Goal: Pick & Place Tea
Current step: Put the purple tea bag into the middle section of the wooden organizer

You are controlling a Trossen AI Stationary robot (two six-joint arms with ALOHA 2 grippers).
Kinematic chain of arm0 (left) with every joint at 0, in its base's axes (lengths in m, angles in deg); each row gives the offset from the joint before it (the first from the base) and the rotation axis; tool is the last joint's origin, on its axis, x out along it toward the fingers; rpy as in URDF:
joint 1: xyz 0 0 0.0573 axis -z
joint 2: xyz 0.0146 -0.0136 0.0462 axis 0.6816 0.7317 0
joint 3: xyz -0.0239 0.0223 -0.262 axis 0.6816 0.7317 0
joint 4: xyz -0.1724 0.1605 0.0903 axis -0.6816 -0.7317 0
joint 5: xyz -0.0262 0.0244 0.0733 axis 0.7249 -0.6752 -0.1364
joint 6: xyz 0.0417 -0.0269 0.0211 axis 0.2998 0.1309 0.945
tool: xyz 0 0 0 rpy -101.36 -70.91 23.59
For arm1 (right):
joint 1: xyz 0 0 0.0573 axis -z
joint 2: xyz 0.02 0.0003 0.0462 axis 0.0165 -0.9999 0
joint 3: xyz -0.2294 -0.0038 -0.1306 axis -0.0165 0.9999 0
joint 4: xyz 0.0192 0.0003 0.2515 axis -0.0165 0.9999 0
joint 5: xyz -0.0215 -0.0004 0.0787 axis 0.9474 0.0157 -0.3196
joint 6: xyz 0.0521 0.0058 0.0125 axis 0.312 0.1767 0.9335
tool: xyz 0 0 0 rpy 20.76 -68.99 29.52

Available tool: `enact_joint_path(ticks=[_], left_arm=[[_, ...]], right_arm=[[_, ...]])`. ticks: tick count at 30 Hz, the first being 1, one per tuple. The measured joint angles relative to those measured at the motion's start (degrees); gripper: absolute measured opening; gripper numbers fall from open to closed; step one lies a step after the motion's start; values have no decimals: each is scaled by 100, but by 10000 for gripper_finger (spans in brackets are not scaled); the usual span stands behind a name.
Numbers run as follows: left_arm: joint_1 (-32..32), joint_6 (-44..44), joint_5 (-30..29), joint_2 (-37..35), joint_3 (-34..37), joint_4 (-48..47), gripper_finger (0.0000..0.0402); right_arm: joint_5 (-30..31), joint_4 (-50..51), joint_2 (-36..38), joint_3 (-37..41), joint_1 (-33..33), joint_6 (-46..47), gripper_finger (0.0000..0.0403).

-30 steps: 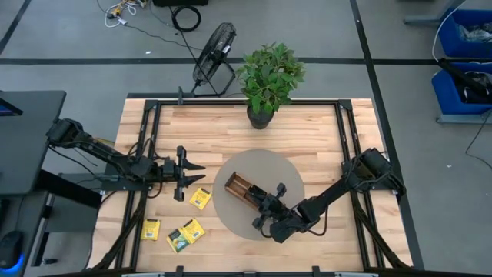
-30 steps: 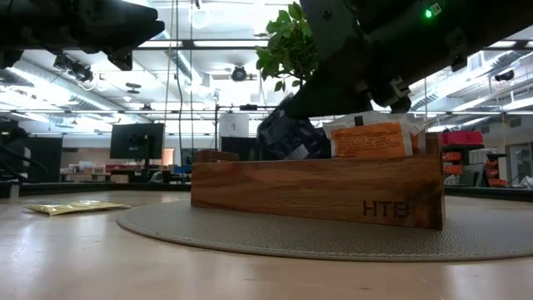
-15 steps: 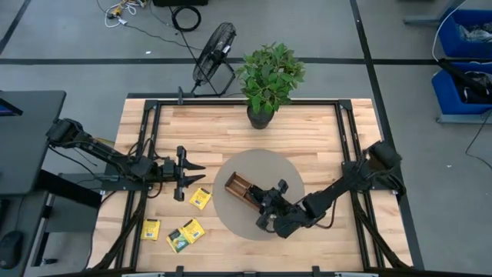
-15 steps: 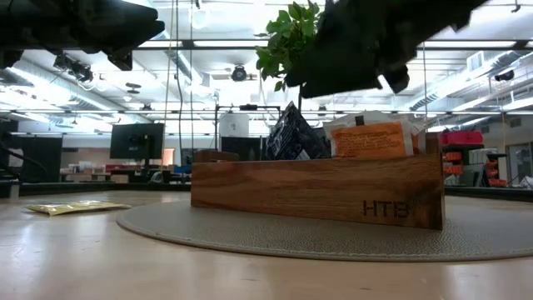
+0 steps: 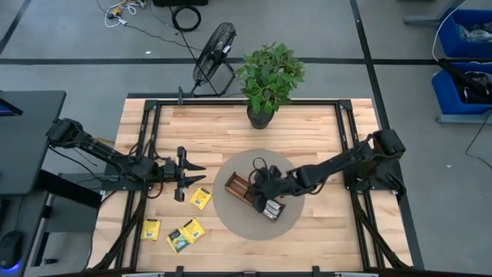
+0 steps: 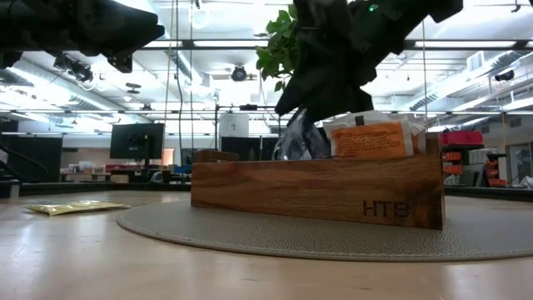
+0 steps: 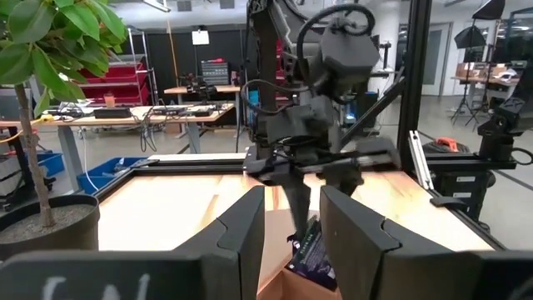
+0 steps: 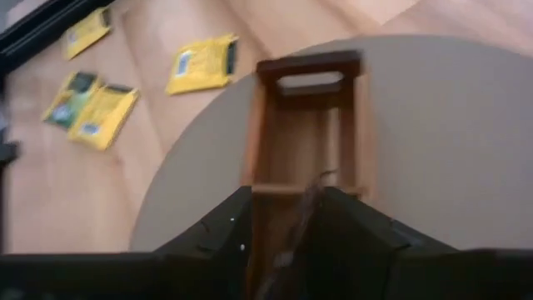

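We see the right gripper (image 5: 258,187) over the wooden tray (image 5: 237,185), fingers parted around a dark navy sachet (image 6: 301,140) standing in it — grip uncertain. 4 yellow sachets (image 5: 201,198) lie beside the left gripper (image 5: 187,175), half-open, empty.

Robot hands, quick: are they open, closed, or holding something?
Left gripper: open, holding nothing, waiting beside the yellow tea bags.
Right gripper: over the wooden tray, touching a dark tea bag; cannot be told.
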Motion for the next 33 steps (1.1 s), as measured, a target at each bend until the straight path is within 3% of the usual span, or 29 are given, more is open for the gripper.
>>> enact_joint_path(ticks=[4,11,17,22,33], left_arm=[[0,7,0,0,0,-43,122],[0,2,0,0,0,-120,122],[0,0,0,0,0,-154,122],[0,-4,0,0,0,-203,122],[-2,0,0,0,0,-287,122]], right_arm=[[-438,470,66,-275,141,-89,146],[-475,1762,67,-1055,160,-244,121],[-971,1965,61,-1132,317,-246,103],[-1473,2026,61,-1132,467,-141,117],[-1668,1981,-52,-1130,505,41,139]])
